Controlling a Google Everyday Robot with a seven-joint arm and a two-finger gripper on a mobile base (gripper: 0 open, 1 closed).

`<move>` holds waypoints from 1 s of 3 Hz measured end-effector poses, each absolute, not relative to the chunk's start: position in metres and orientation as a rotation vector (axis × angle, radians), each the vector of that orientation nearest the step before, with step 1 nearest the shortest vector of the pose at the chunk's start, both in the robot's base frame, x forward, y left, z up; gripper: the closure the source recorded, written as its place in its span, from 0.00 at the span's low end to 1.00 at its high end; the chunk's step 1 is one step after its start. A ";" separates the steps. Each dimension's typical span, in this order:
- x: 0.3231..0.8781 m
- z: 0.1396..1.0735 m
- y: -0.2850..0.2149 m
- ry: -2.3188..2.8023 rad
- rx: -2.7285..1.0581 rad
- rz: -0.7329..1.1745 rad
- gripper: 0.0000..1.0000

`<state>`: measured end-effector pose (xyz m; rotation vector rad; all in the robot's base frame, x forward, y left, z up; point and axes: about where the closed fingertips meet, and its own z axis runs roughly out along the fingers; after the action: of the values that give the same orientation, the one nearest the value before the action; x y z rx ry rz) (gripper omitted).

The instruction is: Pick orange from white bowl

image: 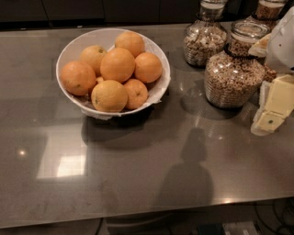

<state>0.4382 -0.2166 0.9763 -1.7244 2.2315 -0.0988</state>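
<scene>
Looking first across a glossy grey counter (138, 193), catching a dark shadow (190, 176) and a pale square of reflected light (62, 160) near its front edge. Finding the gripper (272, 110) at the right edge, pale cream, hanging over the counter just beside the nearest jar and well apart from the bowl; being spread wide open. Moving back and left to the white bowl (73, 97) resting on the counter, with a crinkled white liner (98, 114) showing at its near rim. Seeing about seven oranges (148, 67) heaped inside, touching one another, with a paler yellowish one (109, 95) sitting at the front. Passing right to a glass jar (232, 75) holding cereal rings, then a second jar (204, 39) behind it and a third jar (268, 9) partly cut off by the top edge. Ending at dark cabinets (69, 9) running along the back.
</scene>
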 end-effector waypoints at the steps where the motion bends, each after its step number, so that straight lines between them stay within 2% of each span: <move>1: 0.438 0.976 -0.216 2.231 -1.725 -0.099 0.00; 3: 0.461 0.977 -0.180 2.104 -1.798 -0.102 0.00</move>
<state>0.4614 -0.1798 0.9771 -1.7981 2.1040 -0.1015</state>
